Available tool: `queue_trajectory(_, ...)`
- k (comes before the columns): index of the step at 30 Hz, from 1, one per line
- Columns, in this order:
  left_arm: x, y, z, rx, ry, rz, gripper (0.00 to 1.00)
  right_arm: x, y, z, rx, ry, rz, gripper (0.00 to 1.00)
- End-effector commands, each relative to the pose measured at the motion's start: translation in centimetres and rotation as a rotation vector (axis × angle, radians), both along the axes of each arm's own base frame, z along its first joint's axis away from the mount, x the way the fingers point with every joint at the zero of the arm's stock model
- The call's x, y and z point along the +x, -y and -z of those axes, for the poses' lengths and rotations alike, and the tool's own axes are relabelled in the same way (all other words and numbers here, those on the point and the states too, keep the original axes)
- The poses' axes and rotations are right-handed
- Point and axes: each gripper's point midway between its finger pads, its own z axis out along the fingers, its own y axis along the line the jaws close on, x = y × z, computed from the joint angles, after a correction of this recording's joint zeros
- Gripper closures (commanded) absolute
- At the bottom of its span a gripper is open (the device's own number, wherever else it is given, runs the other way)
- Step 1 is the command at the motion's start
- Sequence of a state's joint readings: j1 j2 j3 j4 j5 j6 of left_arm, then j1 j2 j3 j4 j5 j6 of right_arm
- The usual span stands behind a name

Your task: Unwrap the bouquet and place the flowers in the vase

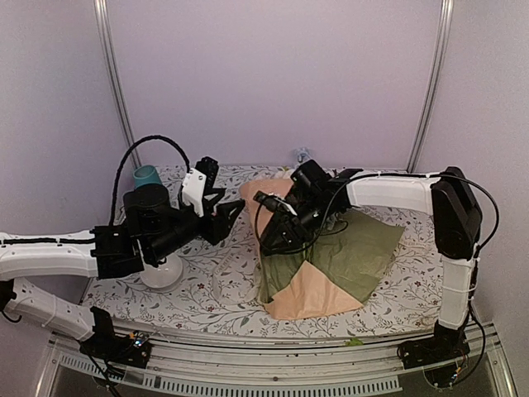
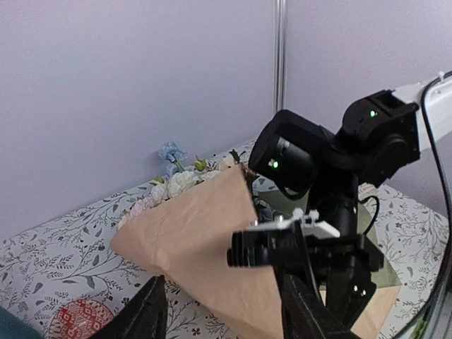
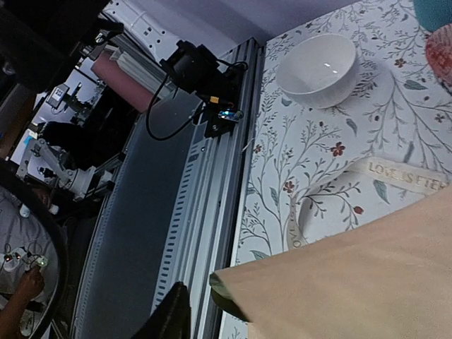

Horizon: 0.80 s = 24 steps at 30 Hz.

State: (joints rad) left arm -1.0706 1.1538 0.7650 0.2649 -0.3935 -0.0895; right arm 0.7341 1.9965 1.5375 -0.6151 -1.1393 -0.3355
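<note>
Though partly unwrapped, peach-tan, cone-shaped bouquet (image 2: 205, 233)

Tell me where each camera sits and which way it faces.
Top external: above and behind the bases, looking down on the floral table; left arm, right arm, left hand and right hand all show.
Left wrist: on the left arm, facing across the table at the bouquet and the right arm; its own two fingers frame the bottom.
Right wrist: above the bouquet, facing the near-left edge, white bowl and ribbon; one finger shows.
Shared: the bouquet's peach paper, in all three.
</note>
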Motion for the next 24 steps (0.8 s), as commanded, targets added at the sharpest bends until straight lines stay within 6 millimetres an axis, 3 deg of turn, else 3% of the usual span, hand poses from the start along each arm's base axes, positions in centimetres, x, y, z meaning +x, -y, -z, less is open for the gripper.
queue_trajectory(1, 0.6, -1.3, -3.2, -0.025, 0.071, -0.074, 0.44, -2.3, -3.1, 1.0, 0.001, -0.026, -0.084, 0.44)
queue_trajectory(4, 1.0, -1.5, -4.8, -0.042, 0.118, -0.1, 0.44, -3.4, -2.7, -0.6, 0.03, -0.007, -0.126, 0.26)
queue_trajectory(7, 1.7, -0.5, -6.1, -0.044, 0.156, -0.105, 0.41, -4.6, -0.5, -3.4, 0.065, 0.07, -0.139, 0.22)
queue_trajectory(11, 3.4, 3.0, -5.4, 0.03, 0.149, -0.06, 0.41, -4.6, 3.9, -4.3, 0.083, 0.163, -0.091, 0.21)
queue_trajectory(13, 4.3, 4.8, -4.0, 0.06, 0.122, -0.025, 0.41, -3.3, 6.2, -4.0, 0.055, 0.18, -0.023, 0.21)
queue_trajectory(19, 6.2, 8.2, 2.5, 0.105, -0.071, 0.032, 0.53, 1.8, 12.3, 0.3, -0.11, 0.223, 0.208, 0.23)
queue_trajectory(21, 6.2, 8.9, 5.8, 0.131, -0.156, 0.064, 0.6, 3.0, 13.4, 2.5, -0.18, 0.228, 0.271, 0.25)
queue_trajectory(24, 5.8, 9.4, 10.0, 0.149, -0.28, 0.094, 0.73, 3.2, 13.8, 4.9, -0.23, 0.219, 0.286, 0.26)
